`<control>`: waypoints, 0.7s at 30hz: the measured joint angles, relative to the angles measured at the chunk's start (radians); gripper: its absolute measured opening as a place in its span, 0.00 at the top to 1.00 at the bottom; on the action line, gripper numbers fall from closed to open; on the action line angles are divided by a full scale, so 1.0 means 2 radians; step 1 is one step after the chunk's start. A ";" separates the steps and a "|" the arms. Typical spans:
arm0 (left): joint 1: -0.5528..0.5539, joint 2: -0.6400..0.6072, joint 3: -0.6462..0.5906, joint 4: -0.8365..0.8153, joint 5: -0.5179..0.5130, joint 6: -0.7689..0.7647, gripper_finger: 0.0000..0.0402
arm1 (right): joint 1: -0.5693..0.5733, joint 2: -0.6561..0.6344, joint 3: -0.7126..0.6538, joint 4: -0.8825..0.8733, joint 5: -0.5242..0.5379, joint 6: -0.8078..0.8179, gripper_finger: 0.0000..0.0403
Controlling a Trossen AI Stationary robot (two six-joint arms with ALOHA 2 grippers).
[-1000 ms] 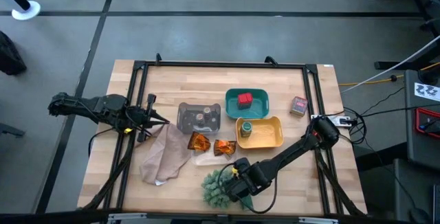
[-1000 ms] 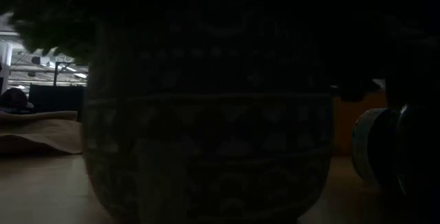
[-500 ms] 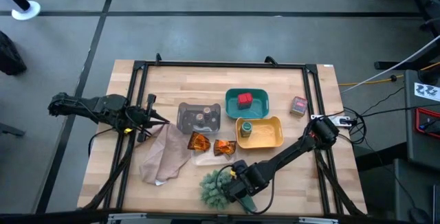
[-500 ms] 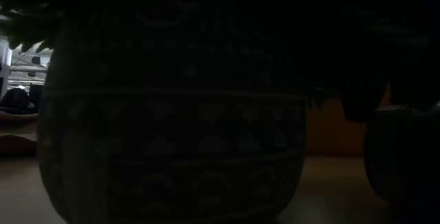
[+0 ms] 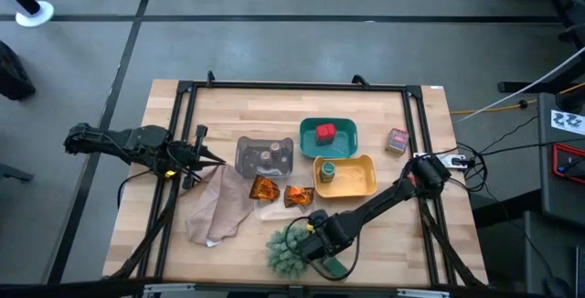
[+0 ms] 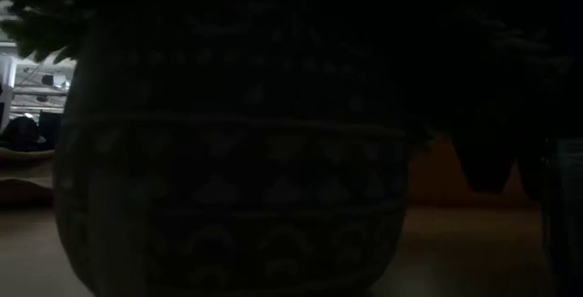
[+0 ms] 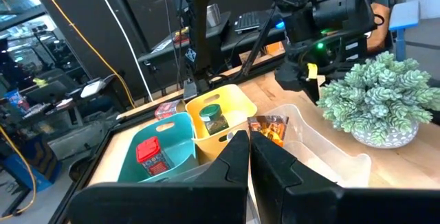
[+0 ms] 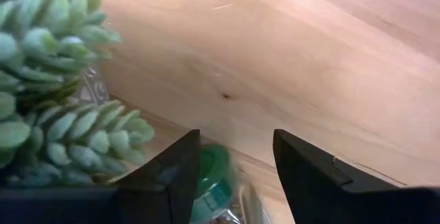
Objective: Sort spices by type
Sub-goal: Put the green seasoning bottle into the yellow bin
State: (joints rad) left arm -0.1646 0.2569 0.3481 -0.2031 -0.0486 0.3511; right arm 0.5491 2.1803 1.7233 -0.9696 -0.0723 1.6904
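My right gripper (image 8: 234,172) is open near the table's near edge, right beside the spiky plant ball (image 5: 285,250). Its fingers stand on either side of a green-lidded jar (image 8: 212,177), which also shows as a green spot (image 5: 338,265) in the high view. The other green jar (image 5: 326,172) sits in the yellow tray (image 5: 361,181). One red tub (image 5: 325,133) is in the teal tray (image 5: 345,126), the other (image 5: 397,140) on the bare table. Two tiny jars (image 5: 267,156) stand in the grey tray. Both orange sachets (image 5: 265,188) (image 5: 298,196) lie in the clear tray. My left gripper (image 7: 249,148) waits shut at the table's left. My right gripper has the green jar's lid end (image 8: 214,169) between its open fingers (image 8: 172,176). I cannot tell whether either finger touches the jar. The jar lies low on the table by the plant's pot.
A beige cloth (image 5: 219,205) lies left of the sachets. The plant's patterned pot (image 6: 228,151) fills the low view. Black frame rails (image 5: 183,133) run along the table's sides. Bare wood shows along the far edge and the near right corner.
My right gripper has barely moved and is still beside the plant ball. The plant and its pot have shifted slightly toward the table's left. The left arm has kept still.
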 joint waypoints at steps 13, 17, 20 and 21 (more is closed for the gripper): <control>0.000 0.000 0.000 -0.003 0.000 0.000 1.00 | 0.012 -0.008 0.044 -0.051 -0.016 -0.011 0.54; 0.000 0.000 0.000 -0.002 0.000 -0.001 1.00 | 0.029 -0.009 0.071 -0.064 -0.015 -0.011 0.54; 0.000 0.000 0.000 -0.003 0.000 0.000 1.00 | 0.043 -0.009 0.075 -0.048 -0.015 -0.011 0.54; 0.000 0.000 0.000 -0.002 0.000 0.000 1.00 | 0.048 -0.009 0.075 -0.041 -0.015 -0.011 0.54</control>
State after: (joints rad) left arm -0.1646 0.2569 0.3485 -0.2081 -0.0486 0.3509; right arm 0.6448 2.1620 1.8736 -1.0525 -0.1020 1.6680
